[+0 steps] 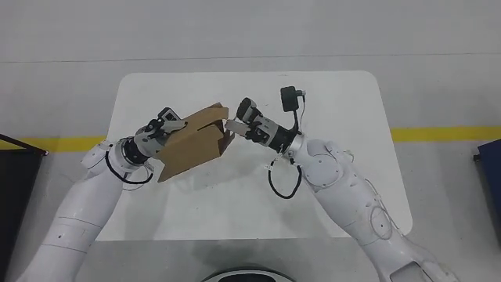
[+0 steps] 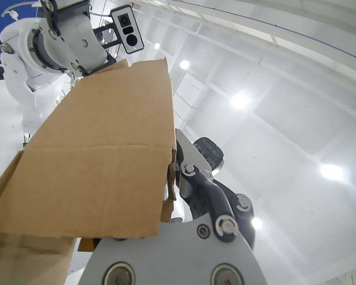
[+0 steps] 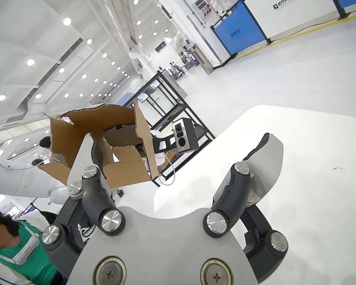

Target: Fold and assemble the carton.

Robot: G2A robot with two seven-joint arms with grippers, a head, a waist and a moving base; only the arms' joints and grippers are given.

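Note:
A brown carton (image 1: 194,139) hangs partly opened above the white table (image 1: 337,172), tilted, its flaps loose. My left gripper (image 1: 166,125) holds its left side, shut on a wall of the carton (image 2: 101,155); one finger (image 2: 206,152) shows beside the wall's edge and the other is hidden behind the cardboard. My right gripper (image 1: 232,124) sits at the carton's right end. In the right wrist view this gripper (image 3: 178,152) stands wide open, one finger (image 3: 90,152) overlapping the open carton (image 3: 106,126), with nothing clamped between the fingers.
The table (image 3: 284,164) stretches bare to the right of and in front of the carton. A yellow floor line (image 1: 446,133) runs past both sides. A dark object (image 1: 16,172) stands off the table's left edge, and a black rack (image 3: 172,96) stands beyond it.

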